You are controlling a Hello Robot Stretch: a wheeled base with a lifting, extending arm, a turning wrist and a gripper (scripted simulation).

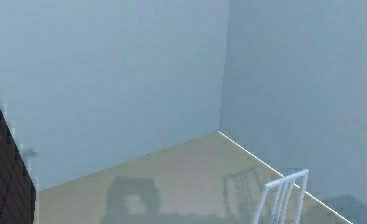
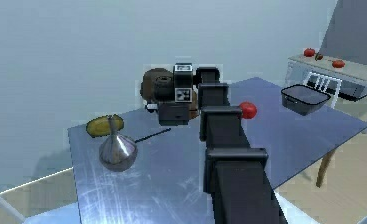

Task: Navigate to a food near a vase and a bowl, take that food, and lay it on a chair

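A blue-grey table spans the arm side view. On it stand a grey cone-shaped vase, a flat yellow-green thing beside the vase, and a small red round food. A brown rounded thing sits farther back. My arm reaches out over the tabletop, and the gripper points toward the table's far side, with the brown thing right behind its dark body. I cannot tell whether it holds anything. A white chair back rises at the forward view's bottom right.
A dark open container rests on the table's right part. Beyond it stands a white unit with small red things on top. A dark cabinet fills the forward view's left edge. Tan floor runs to a wall corner.
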